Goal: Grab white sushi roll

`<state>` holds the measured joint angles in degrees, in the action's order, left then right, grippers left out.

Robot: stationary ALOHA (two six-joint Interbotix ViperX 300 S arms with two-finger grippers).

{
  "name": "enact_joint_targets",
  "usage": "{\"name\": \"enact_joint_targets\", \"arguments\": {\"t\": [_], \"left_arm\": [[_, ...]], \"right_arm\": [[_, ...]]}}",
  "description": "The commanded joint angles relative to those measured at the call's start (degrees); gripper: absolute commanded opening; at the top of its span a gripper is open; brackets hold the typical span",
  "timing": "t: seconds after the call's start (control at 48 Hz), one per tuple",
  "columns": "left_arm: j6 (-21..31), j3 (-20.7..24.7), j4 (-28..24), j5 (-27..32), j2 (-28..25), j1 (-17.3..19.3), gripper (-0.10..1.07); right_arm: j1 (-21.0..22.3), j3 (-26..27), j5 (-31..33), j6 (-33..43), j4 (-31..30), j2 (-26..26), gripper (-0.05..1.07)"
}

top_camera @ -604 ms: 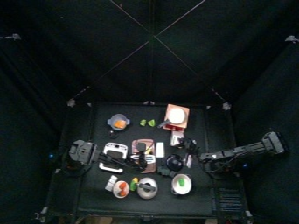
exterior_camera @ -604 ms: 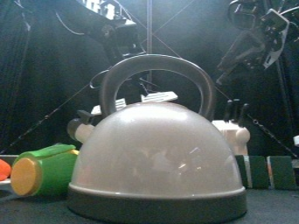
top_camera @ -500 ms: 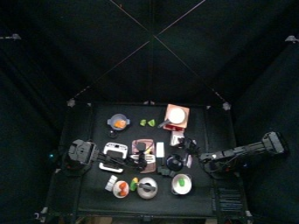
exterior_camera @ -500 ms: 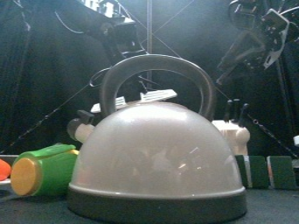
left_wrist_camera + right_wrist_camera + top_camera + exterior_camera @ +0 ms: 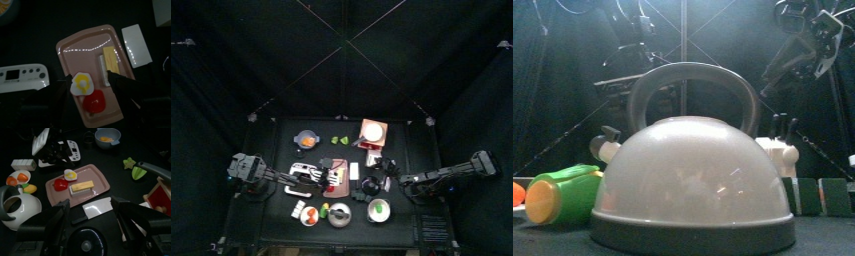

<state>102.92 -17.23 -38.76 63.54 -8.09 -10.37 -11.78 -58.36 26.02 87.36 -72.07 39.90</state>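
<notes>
Left arm has reached in from the left edge; roll not yet grabbed

Left hand [image 5: 92, 95], jaws apart and empty, now hangs over the pink tray [image 5: 93, 60] mid-desk. What appears to be the white sushi roll [image 5: 23, 164] lies toward the front left corner, apart from it, so the approach looks off target. Right hand [image 5: 93, 223] hangs open over the right half of the desk
</notes>
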Motion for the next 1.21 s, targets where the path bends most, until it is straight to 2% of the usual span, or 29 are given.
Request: {"name": "enact_joint_targets", "arguments": {"t": [0.0,0.208,0.396,0.521,0.708,1.0,1.188], "left_arm": [[-3.25,0.53,3.25,3.08,2.9,0.09,0.92],[-5.89,-0.09,9.93,5.54,6.42,-2.11,0.92],[-6.24,-4.13,14.94,6.5,8.79,-5.63,0.92],[-6.24,-7.47,19.16,6.5,9.67,-8.96,0.92],[-4.83,-8.96,24.96,6.68,10.63,-15.03,0.92],[-2.99,-10.02,25.58,6.15,9.05,-20.83,0.93],[-3.08,-12.04,25.58,2.9,8.61,-21.71,0.92]], "right_arm": [[-0.09,0.79,-0.18,0.0,-0.26,0.26,0.96],[0.09,0.62,-0.09,0.0,-0.26,0.26,0.96],[0.09,0.88,-0.44,0.0,-0.26,0.26,0.96],[0.18,0.97,-1.14,0.0,-0.35,0.26,0.96],[0.18,1.05,-2.02,0.09,-1.05,0.26,0.96],[0.35,1.05,-3.96,0.26,-1.05,-0.44,0.96],[0.35,0.97,-4.39,0.26,-0.97,-0.53,0.96]]}}
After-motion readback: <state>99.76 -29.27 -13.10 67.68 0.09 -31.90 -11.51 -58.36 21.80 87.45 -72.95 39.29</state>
